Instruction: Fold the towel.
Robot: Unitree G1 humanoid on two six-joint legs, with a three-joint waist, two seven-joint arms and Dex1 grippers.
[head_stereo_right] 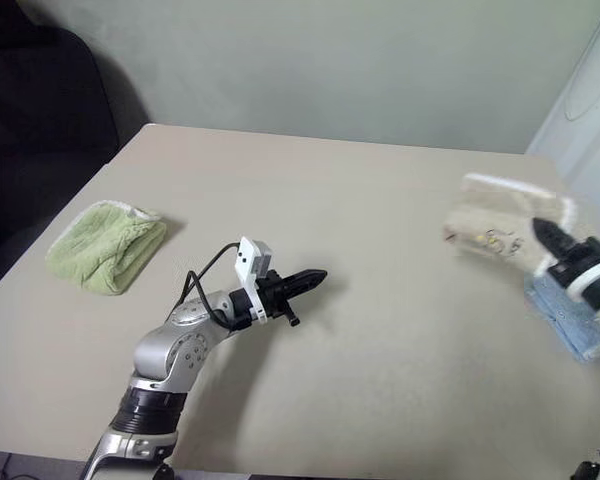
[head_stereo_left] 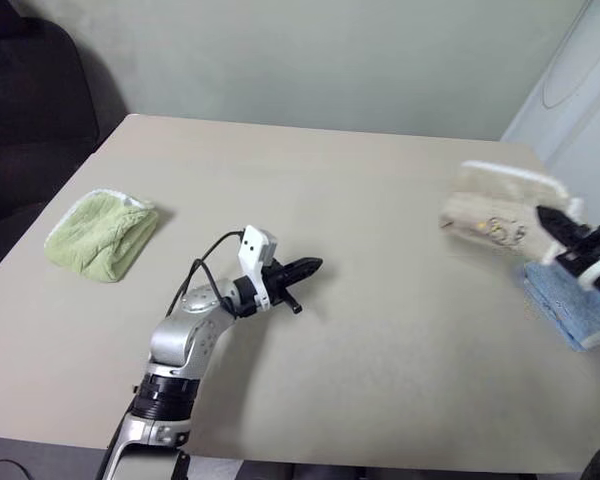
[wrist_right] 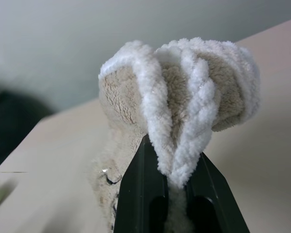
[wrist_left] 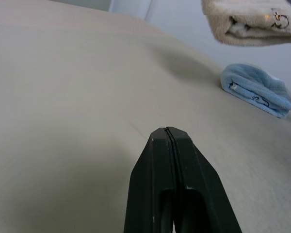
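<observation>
The towel (head_stereo_left: 500, 212), beige with white corded edging, hangs in the air above the right side of the worktop (head_stereo_left: 380, 300), folded into a thick bundle. Its long axis runs roughly across the scene, from the right gripper (wrist_right: 177, 182) out toward the middle of the worktop; its dark embroidery faces the head camera. The right gripper's black fingers are clenched on the bunched white-edged layers at the bundle's right end. Just below it, near the worktop's right edge, lies a folded light blue cloth (head_stereo_left: 570, 305). The left gripper (head_stereo_left: 305, 268) hovers over the worktop's middle, fingers pressed together and empty, pointing right. A folded light green cloth (head_stereo_left: 102, 234) lies far left.
</observation>
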